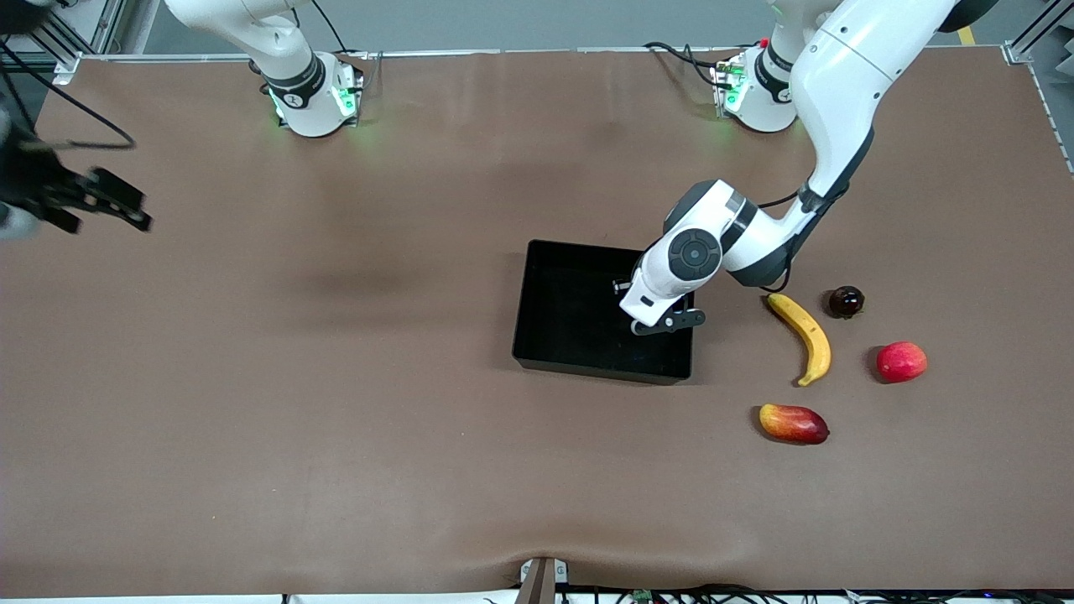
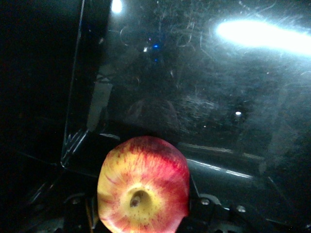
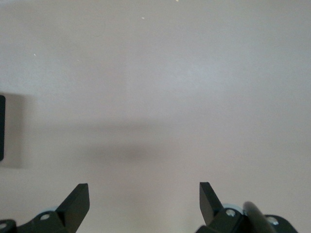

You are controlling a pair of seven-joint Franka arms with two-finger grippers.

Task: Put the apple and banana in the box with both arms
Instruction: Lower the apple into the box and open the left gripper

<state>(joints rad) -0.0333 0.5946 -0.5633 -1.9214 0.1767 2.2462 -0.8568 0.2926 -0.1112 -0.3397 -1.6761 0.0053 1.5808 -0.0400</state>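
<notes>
My left gripper point(image 1: 648, 320) hangs over the inside of the black box point(image 1: 545, 356), at the corner toward the left arm's end. It is shut on the apple point(image 2: 143, 187), red with yellow streaks, its stem dimple facing the camera. The box's glossy floor point(image 2: 194, 87) shows below it. In the front view the wrist hides the apple. The yellow banana point(image 1: 807, 335) lies on the table beside the box, toward the left arm's end. My right gripper point(image 1: 126, 205) is open and empty, raised over the right arm's end of the table; its fingertips point(image 3: 77, 199) frame bare table.
Round the banana lie a dark round fruit point(image 1: 846, 301), a plain red oval fruit point(image 1: 901, 361) and a red-yellow mango-like fruit point(image 1: 793, 423), which is nearer the front camera. A brown mat point(image 1: 336, 419) covers the table. A sliver of the box edge point(image 3: 1, 127) shows in the right wrist view.
</notes>
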